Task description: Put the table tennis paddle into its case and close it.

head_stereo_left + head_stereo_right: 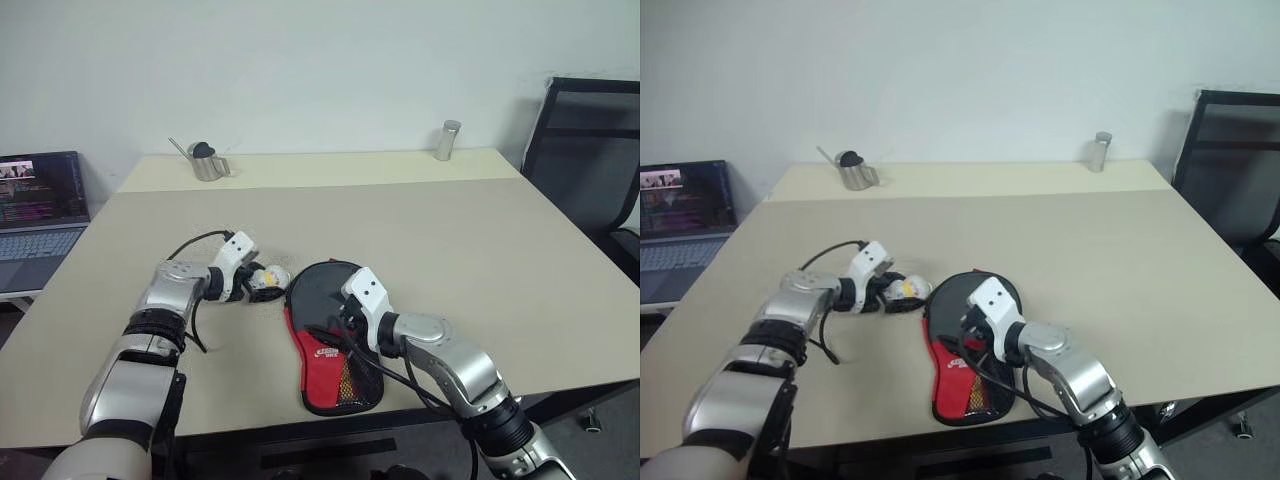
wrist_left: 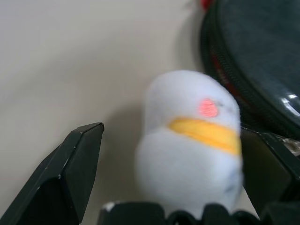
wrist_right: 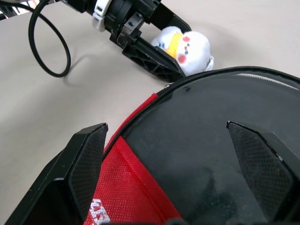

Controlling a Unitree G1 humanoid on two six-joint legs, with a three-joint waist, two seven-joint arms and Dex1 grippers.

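- The case lies flat on the table near its front edge, long axis running from the round black end, farther from the robot, to the red end at the front edge.
- A glossy black round face shows in the case's round end, probably the table tennis paddle already inside; I cannot tell for sure. The zipper looks open along the rim.
- The right hand is nearer, hovering right over the case's round end, fingers spread wide, gripping nothing.
- The left hand sits just beside the case's round end, fingers spread wide around a small white plush toy, not squeezing it.
- Judgement: the left hand is best placed for the closing.
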